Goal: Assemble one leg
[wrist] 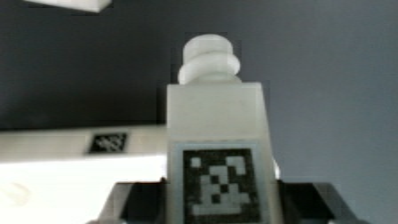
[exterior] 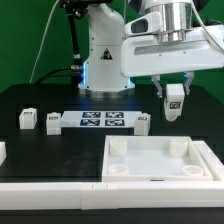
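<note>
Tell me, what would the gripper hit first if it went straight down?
Likely the large white square piece, struck by the leg it holds rather than by the gripper itself: the exterior view shows the leg over its back right. Its edge lies close, so I'm unsure.

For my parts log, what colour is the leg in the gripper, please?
The leg is white with a black-and-white square tag; clearest in the wrist view.

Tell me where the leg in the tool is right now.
The leg is gripped in the tool on the exterior view's right, raised above the table, over the back of the large white square piece and right of the marker board.
</note>
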Controlling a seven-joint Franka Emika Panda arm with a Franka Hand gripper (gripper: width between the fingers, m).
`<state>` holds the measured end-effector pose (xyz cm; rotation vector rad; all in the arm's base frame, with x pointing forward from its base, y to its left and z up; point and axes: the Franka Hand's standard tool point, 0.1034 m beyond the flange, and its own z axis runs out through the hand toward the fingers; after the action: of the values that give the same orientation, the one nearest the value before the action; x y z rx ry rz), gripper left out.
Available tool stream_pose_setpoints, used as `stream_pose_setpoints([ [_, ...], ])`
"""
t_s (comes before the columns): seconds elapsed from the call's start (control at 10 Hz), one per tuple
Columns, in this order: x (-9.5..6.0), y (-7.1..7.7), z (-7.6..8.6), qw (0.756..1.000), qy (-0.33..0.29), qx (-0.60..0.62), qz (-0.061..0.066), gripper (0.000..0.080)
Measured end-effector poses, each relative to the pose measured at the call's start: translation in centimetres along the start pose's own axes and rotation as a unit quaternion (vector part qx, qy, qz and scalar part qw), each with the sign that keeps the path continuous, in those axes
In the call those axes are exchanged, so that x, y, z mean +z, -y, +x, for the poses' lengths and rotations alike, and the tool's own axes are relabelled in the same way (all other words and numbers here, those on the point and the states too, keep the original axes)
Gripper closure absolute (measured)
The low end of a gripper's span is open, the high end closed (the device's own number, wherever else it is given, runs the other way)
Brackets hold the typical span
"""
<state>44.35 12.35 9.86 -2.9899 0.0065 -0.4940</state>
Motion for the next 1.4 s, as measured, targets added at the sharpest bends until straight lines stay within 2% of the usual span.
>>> stream_pose_setpoints([
  [0.1, 0.3, 0.2, 0.2, 0.999, -0.029, -0.017, 0.004, 0.0508],
  [0.2, 0.4, 0.2, 1.3, 0.996, -0.080, -0.029, 0.008, 0.0508],
  [0.3, 1.7, -0.4, 0.5, 0.999, -0.026, -0.045, 0.001, 0.0508],
  [0.4, 1.0, -0.4, 3.6, 0.997, -0.042, -0.057, 0.001, 0.0508],
  [0.5, 0.8, -0.4, 5.8, 0.996, -0.052, -0.071, 0.001, 0.0508],
  [0.6, 0.7, -0.4, 6.5, 0.996, -0.056, -0.071, 0.001, 0.0508],
  [1.0, 0.8, -0.5, 6.5, 0.996, -0.055, -0.075, 0.000, 0.0508],
  [1.2, 1.2, -1.3, 8.7, 0.995, -0.059, -0.086, -0.003, 0.0508],
  [1.4, 1.9, -2.1, 12.4, 0.993, -0.072, -0.094, -0.004, 0.0508],
])
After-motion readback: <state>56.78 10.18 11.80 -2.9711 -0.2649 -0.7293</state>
